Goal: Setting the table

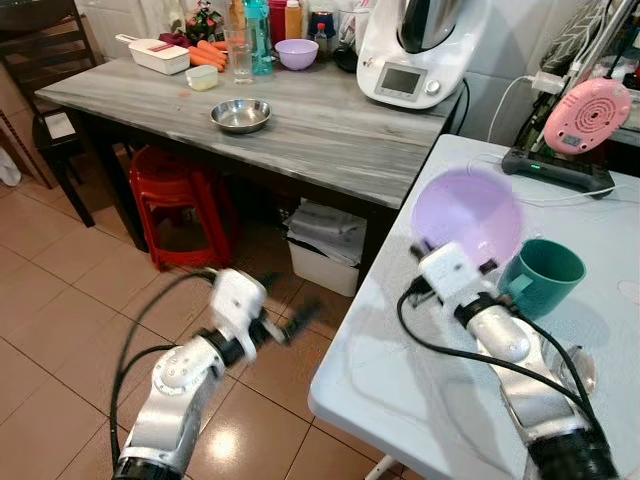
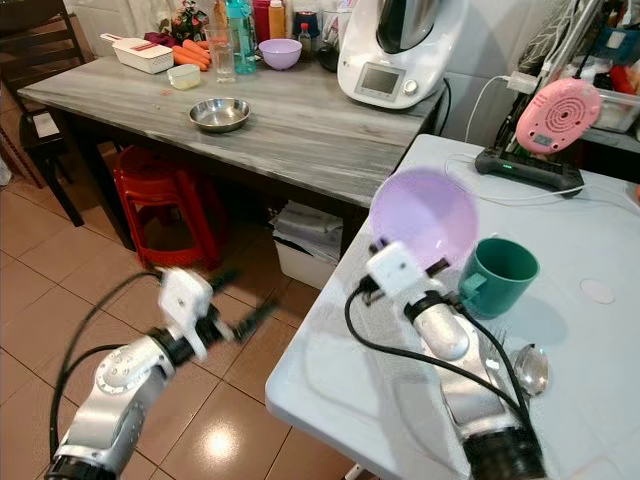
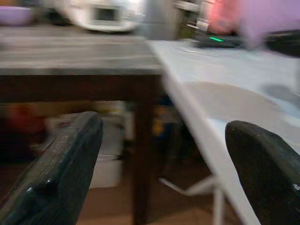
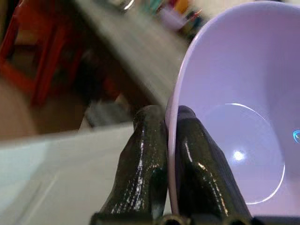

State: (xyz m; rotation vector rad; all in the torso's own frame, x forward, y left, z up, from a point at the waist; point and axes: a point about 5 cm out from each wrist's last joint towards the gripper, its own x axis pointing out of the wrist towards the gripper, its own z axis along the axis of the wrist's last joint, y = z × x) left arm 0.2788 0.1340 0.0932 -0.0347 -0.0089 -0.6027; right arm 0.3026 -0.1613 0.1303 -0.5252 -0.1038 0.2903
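My right gripper (image 4: 171, 115) is shut on the rim of a lilac bowl (image 1: 468, 215), one finger inside and one outside. It holds the bowl tilted above the left part of the white table (image 1: 400, 370). A teal mug (image 1: 540, 278) stands upright just right of the bowl. A spoon (image 2: 530, 368) and a fork (image 2: 497, 345) lie on the table beside my right forearm. My left gripper (image 1: 290, 325) is open and holds nothing. It hangs over the tiled floor, left of the white table's edge and slightly higher than its top.
A grey wooden table (image 1: 330, 130) behind carries a steel bowl (image 1: 240, 115), a second purple bowl (image 1: 296, 52), bottles, carrots and a white food processor (image 1: 415, 55). Red stools (image 1: 175, 190) and a white bin (image 1: 325, 245) stand under it. A pink device (image 1: 587, 113) sits at the white table's far edge.
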